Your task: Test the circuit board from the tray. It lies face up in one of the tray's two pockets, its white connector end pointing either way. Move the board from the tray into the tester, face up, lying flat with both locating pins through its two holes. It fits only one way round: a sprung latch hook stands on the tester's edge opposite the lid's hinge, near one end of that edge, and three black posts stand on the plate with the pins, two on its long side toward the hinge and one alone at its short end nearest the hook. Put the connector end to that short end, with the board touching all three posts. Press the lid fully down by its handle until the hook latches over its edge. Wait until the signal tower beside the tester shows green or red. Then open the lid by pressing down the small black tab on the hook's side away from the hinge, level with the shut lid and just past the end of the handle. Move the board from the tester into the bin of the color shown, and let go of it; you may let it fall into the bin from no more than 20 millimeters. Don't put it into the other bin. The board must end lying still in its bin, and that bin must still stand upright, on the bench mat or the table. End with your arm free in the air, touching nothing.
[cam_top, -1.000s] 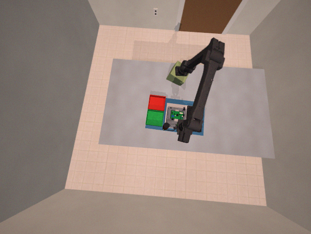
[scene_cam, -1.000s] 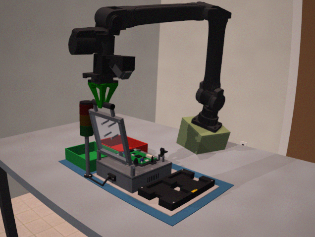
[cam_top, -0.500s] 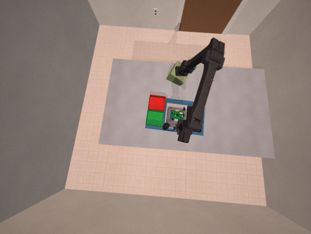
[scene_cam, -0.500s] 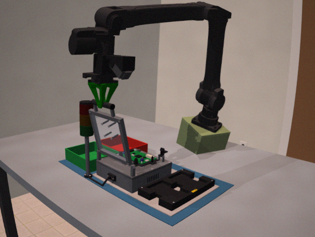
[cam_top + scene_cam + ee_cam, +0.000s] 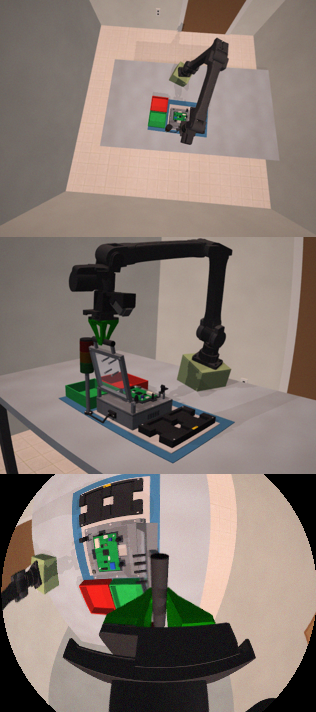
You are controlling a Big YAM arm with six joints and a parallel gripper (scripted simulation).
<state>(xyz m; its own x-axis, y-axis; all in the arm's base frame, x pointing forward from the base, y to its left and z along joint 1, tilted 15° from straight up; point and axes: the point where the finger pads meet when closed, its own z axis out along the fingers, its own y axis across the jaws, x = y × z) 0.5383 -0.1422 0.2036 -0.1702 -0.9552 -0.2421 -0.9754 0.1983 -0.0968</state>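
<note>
My gripper (image 5: 102,341) (image 5: 159,592), with green fingers, is shut on the lid's black handle (image 5: 111,342) (image 5: 158,575). The clear lid (image 5: 122,369) stands steeply raised over the grey tester (image 5: 142,412) (image 5: 173,122). The green circuit board (image 5: 139,392) (image 5: 179,116) (image 5: 106,551) lies face up on the tester's plate, its white connector end toward the latch hook (image 5: 162,388). The signal tower (image 5: 86,355) (image 5: 168,127) stands beside the tester and its segments look dark. The black tray (image 5: 178,426) (image 5: 109,500) is empty.
The green bin (image 5: 76,389) (image 5: 157,119) (image 5: 128,593) and the red bin (image 5: 132,381) (image 5: 159,103) (image 5: 96,596) stand side by side behind the tester on the blue mat (image 5: 194,448). The arm's olive base block (image 5: 204,376) (image 5: 178,79) sits further back on the table.
</note>
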